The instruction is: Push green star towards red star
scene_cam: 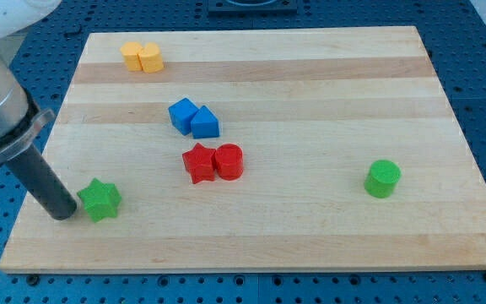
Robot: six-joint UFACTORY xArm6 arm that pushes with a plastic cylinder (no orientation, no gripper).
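The green star (100,200) lies near the board's lower left. The red star (198,163) lies near the board's middle, up and to the right of the green star, touching a red cylinder (229,161) on its right. My tip (63,211) rests on the board just left of the green star, touching or almost touching its left side. The dark rod slants up to the view's left edge.
A blue cube (182,113) and a blue triangular block (205,123) touch above the red pair. Two yellow blocks (142,57) sit at the upper left. A green cylinder (383,179) stands at the right. The wooden board (310,236) has edges all round.
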